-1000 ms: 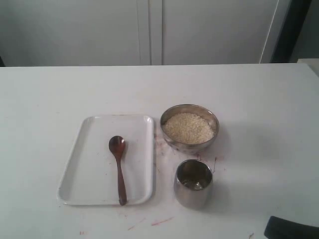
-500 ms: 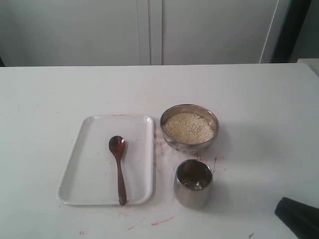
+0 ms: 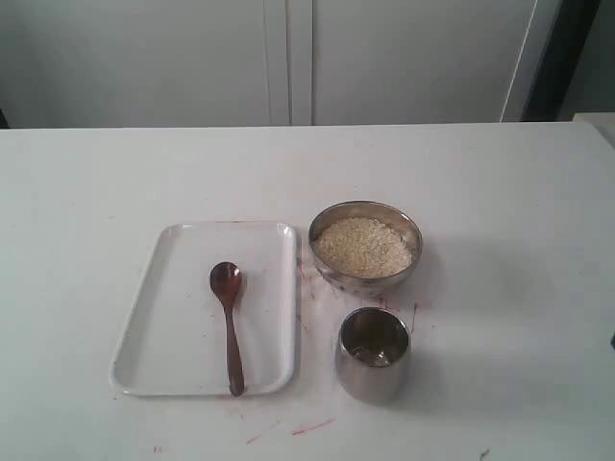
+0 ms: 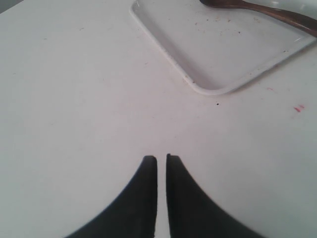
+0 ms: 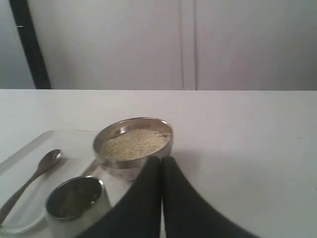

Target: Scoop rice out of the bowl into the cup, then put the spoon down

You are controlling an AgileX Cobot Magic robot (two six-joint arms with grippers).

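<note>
The wooden spoon [image 3: 228, 322] lies on the white tray [image 3: 154, 327], head toward the back; it also shows in the wrist views as spoon [image 4: 267, 10] and spoon [image 5: 29, 178]. The silver bowl [image 3: 365, 274] holds a mound of rice [image 3: 363, 246]. In front of it stands the steel cup [image 3: 372, 370] with a little rice at its bottom. My left gripper [image 4: 161, 158] hangs slightly open over bare table, apart from the tray's corner. Over the table to the right of the bowl [image 5: 111, 161] and cup [image 5: 74, 198], my right gripper [image 5: 161, 159] is shut and holds nothing. Neither gripper shows in the exterior view.
The white table [image 3: 500, 288] carries small red marks [image 3: 312, 425] near the cup and tray. Pale cabinet doors [image 3: 288, 58] stand behind the table's far edge.
The dark right arm, seen at the lower right corner of the exterior view, has pulled away to the right and out of that view. Spoon, bowl and cup have not moved.
</note>
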